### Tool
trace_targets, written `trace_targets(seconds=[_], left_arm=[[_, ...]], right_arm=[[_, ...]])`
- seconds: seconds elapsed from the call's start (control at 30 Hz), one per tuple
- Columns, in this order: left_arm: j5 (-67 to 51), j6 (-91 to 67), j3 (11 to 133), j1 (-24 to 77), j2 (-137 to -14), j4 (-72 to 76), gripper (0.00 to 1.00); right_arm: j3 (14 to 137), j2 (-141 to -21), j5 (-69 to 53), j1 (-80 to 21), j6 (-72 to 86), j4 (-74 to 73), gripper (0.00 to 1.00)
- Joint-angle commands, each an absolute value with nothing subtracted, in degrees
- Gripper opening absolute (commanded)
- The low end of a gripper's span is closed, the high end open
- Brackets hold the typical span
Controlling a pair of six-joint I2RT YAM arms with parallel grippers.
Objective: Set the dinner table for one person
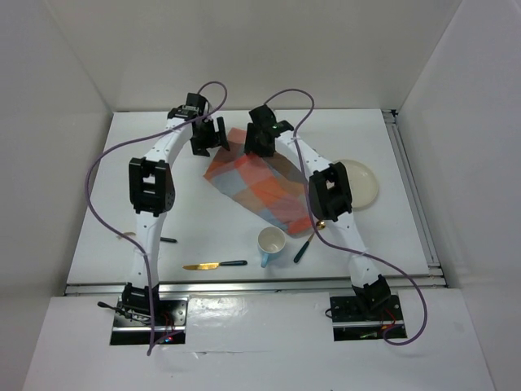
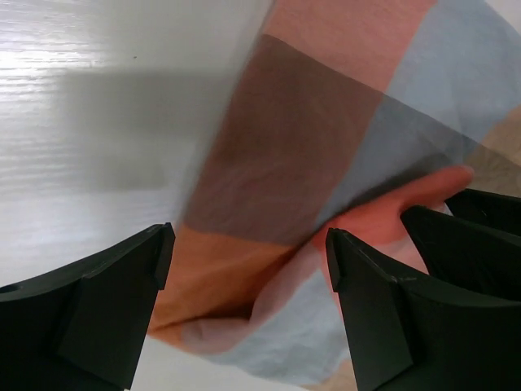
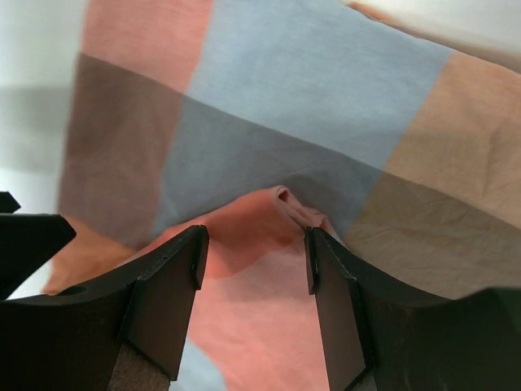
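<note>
The dinner table is a white top with metal rails. An orange, blue and grey checked cloth mat lies rumpled at its middle. My left gripper is open at the mat's far left corner. In the left wrist view its jaws straddle a folded-over edge of the mat without closing on it. My right gripper is open just to the right. In the right wrist view its jaws stand either side of a raised pink fold of the mat.
A beige plate lies at the right, partly under my right arm. A white and blue cup stands near the front. A knife with a yellow blade lies left of it. A dark-handled utensil lies to its right, another dark handle by my left arm.
</note>
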State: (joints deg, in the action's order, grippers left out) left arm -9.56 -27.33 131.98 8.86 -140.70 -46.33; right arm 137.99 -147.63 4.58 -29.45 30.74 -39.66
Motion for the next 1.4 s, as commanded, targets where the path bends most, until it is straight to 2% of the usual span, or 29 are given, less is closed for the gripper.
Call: trace_targets(seconds=[0.0,0.07,0.1,0.17,0.23,0.3,0.37,0.4,0.43,0.53,0.57,0.6,0.63,0.67,0.73,0.77,0.83,1.07,1.17,1.33,1.37], left_arm=[[-13.88,-28.56,135.09,8.09,-142.65,-44.57,0.94],[-13.89,-29.18,135.09,8.09,-144.05,-43.25,0.96],[-14.5,-29.18,135.96,8.09,-145.53,-42.72,0.96],[-14.5,-29.7,137.19,8.09,-147.3,-42.71,0.96],[-15.63,-30.4,137.81,8.09,-149.4,-42.71,0.94],[-17.04,-31.11,137.81,8.09,-149.94,-41.67,0.91],[-19.33,-32.42,137.81,8.09,-151.43,-40.52,0.83],[-20.21,-32.43,137.81,8.09,-151.44,-40.0,0.78],[-21.08,-33.13,137.12,8.09,-151.44,-39.47,0.66],[-23.02,-33.75,135.97,8.09,-151.44,-37.71,0.44],[-23.9,-34.36,135.97,8.09,-151.44,-37.71,0.26],[-24.52,-35.06,135.97,8.09,-151.44,-37.18,0.17],[-25.13,-35.59,135.27,7.39,-150.91,-36.57,0.06],[-25.83,-35.6,135.26,7.38,-150.21,-36.04,0.0],[-27.68,-37.08,133.95,6.07,-148.98,-34.9,0.0],[-27.69,-37.09,132.99,6.06,-147.23,-33.67,0.0],[-28.21,-37.61,132.98,4.75,-145.56,-33.14,0.0],[-28.91,-41.65,133.5,0.53,-136.33,-31.03,0.0],[-30.93,-45.52,133.51,-2.19,-131.76,-27.69,0.0],[-33.31,-51.76,127.63,-5.36,-123.24,-22.95,0.0],[-33.31,-52.55,122.4,-5.36,-118.87,-20.85,0.0]], right_arm=[[140.45,-148.36,8.17,-30.15,28.57,-37.62,0.62],[140.45,-148.36,10.36,-30.15,26.02,-37.62,0.66],[140.45,-148.36,10.37,-30.67,25.32,-37.62,0.76],[140.45,-148.36,11.34,-30.67,22.86,-37.09,0.85],[139.92,-148.36,12.13,-30.67,22.24,-37.09,0.85],[139.92,-147.84,12.83,-30.67,21.45,-36.47,0.8],[139.92,-147.83,12.14,-30.67,21.45,-35.95,0.77],[139.92,-147.83,12.13,-31.28,21.45,-35.43,0.77],[139.92,-147.83,11.35,-31.29,21.45,-35.42,0.77],[139.92,-148.36,10.28,-31.29,21.97,-33.84,0.77],[139.92,-148.88,9.24,-31.29,21.97,-32.45,0.77],[139.92,-148.89,8.45,-31.29,21.97,-32.43,0.76],[141.14,-149.67,6.7,-31.29,22.49,-32.43,0.65],[141.15,-149.68,6.68,-31.29,22.5,-32.43,0.57],[141.77,-149.68,7.98,-31.29,23.12,-31.91,0.36],[139.85,-148.55,8.78,-31.29,23.12,-31.21,0.17],[139.13,-146.26,10.62,-31.29,23.12,-29.88,0.02],[140.19,-138.62,11.95,-26.21,23.12,-26.99,0.0],[140.19,-133.7,8.2,-22.78,23.64,-22.95,0.0],[132.02,-123.76,-0.34,-19.26,22.32,-12.84,0.0],[128.44,-122.27,-1.66,-19.25,21.72,-12.14,0.0]])
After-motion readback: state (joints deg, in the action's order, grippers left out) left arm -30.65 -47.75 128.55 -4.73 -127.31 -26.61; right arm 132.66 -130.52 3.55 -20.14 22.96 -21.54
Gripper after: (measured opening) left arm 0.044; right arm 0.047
